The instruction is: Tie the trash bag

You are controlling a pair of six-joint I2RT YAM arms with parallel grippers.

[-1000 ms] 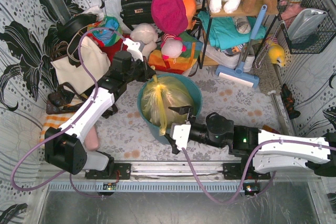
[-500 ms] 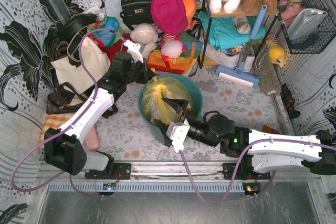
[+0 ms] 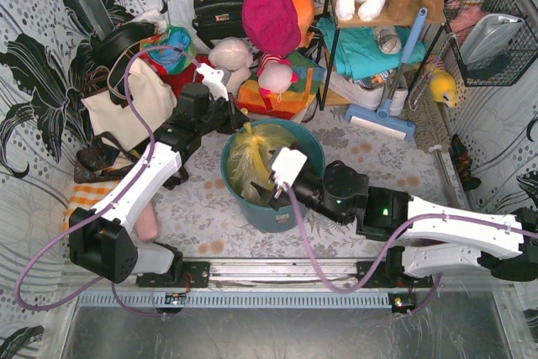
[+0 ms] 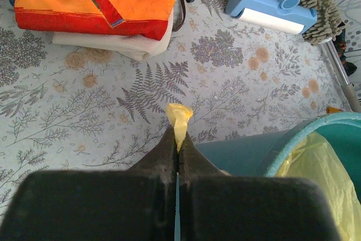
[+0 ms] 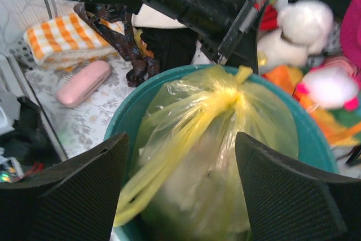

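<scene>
The yellow-green trash bag (image 3: 256, 157) sits in a teal round bin (image 3: 313, 150), its top gathered into a twisted neck (image 5: 230, 95) with a loose strip hanging toward the near rim (image 5: 148, 183). White paper shows through it. My left gripper (image 4: 178, 135) is shut on the yellow tip of the bag (image 4: 179, 118) at the bin's far left rim (image 3: 239, 126). My right gripper (image 5: 180, 156) is open wide over the bin's near side, one finger on each side of the bag, touching nothing; in the top view it hangs over the bin (image 3: 271, 193).
A cream tote bag with black straps (image 3: 126, 102), soft toys and a bright cloth bag (image 3: 277, 90) crowd the back. A blue floor sweeper (image 3: 382, 119) lies at the back right. A pink case (image 5: 84, 82) and a checked cloth (image 5: 70, 36) lie left of the bin.
My right gripper has risen from beside the bin's near wall and moved forward over the bag, with its wrist turned. My left gripper has stayed shut on the bag's tip.
</scene>
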